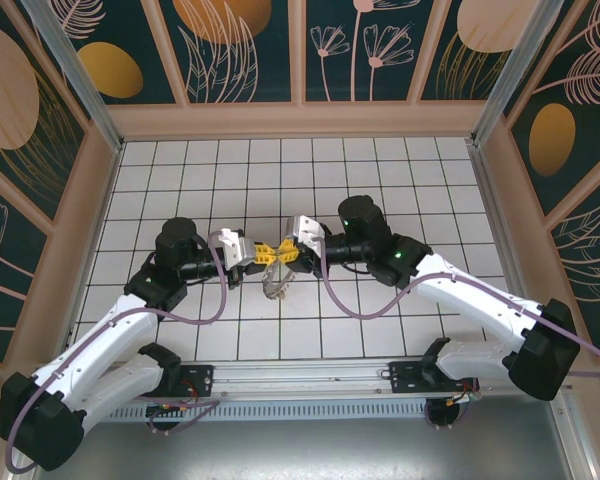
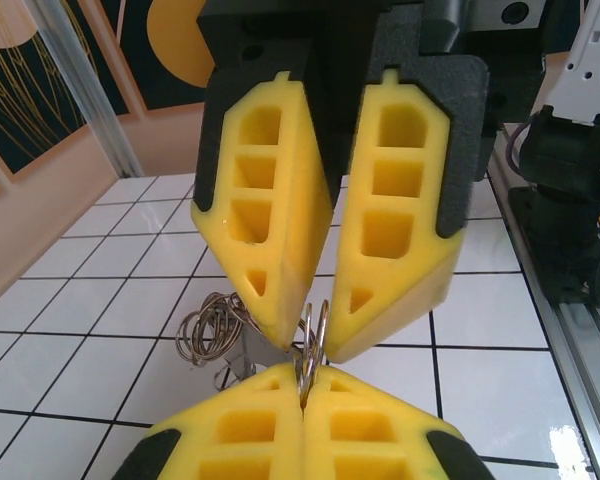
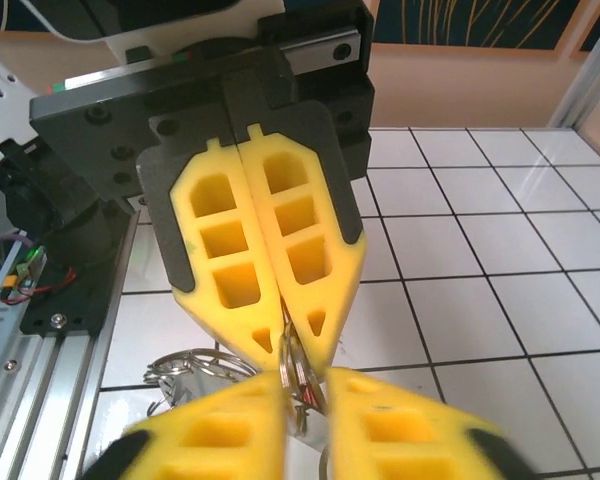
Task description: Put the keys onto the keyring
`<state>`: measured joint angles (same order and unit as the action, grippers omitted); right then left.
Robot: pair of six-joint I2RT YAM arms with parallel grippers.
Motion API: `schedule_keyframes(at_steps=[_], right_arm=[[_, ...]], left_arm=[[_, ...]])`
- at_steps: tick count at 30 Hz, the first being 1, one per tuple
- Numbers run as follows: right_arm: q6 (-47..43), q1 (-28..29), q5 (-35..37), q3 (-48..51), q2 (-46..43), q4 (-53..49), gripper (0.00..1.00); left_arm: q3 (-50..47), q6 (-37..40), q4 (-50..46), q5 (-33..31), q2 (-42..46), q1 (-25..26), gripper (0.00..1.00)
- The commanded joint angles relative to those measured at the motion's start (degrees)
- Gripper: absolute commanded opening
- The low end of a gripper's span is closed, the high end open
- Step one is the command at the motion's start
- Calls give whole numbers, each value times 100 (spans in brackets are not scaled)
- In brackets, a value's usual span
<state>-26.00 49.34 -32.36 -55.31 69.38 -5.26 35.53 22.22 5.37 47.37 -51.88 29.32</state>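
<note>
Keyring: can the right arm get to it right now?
Probably yes. The right gripper has its tips either side of a loop of the keyring, tip to tip with the left gripper that pinches it. Nothing stands between them.

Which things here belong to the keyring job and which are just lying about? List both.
Job: keyring, held in the left gripper's jaws; metal loops beside it; left gripper; right gripper.
Not the job: white tiled table; aluminium rail; patterned walls.
</note>
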Motion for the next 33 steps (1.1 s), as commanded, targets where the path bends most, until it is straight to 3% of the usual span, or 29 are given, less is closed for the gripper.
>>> schedule_keyframes(at_steps=[1, 3, 11, 13, 17, 23, 33], right_arm=[[-146, 49, 69, -214, 31, -235, 7], [-169, 88, 62, -229, 40, -234, 1], [-388, 310, 686, -379, 228, -460, 0], [-393, 326, 785, -206, 72, -171, 0], [-393, 313, 843, 7, -237, 203, 0], [-459, 304, 736, 60, -302, 128, 0], [-388, 304, 565, 73, -266, 179, 0]], left_arm=[[6, 134, 44, 97, 92, -14, 0], [14, 125, 35, 70, 65, -14, 0], [75, -59, 17, -79, -24, -14, 0], [105, 29, -153, -90, -17, -14, 17], [82, 526, -625, -310, 128, -14, 27], [107, 1159, -957, -470, 295, -15, 31], [43, 857, -233, -659, 178, -14, 32]])
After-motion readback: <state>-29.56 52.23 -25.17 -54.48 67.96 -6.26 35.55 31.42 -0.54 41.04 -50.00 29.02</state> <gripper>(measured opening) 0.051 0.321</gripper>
